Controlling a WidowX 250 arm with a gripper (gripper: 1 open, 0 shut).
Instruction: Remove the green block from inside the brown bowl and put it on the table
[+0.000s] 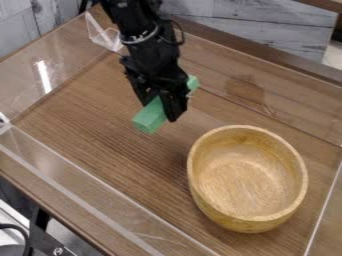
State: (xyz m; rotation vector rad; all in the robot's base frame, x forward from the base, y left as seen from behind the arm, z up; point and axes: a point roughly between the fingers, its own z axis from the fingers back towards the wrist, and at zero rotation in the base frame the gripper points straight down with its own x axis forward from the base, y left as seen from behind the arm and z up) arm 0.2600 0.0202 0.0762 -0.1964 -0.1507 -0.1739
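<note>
Camera view: jaws clamped on green block (151,118) above bare table (94,120), left of brown bowl (247,177).

Wood-grain table (94,120) — brown bowl (249,178) on it

A pale grey plank wall (287,30) stands behind.

Reaches in from the top left of the view as one black arm, wrist bent so the gripper (163,103) points steeply downward. Hangs above the table (94,130) with the dark fingers (171,99) drawn together, clamped on the green block (154,116), whose lower end juts out below the fingertips at a tilt.
</note>
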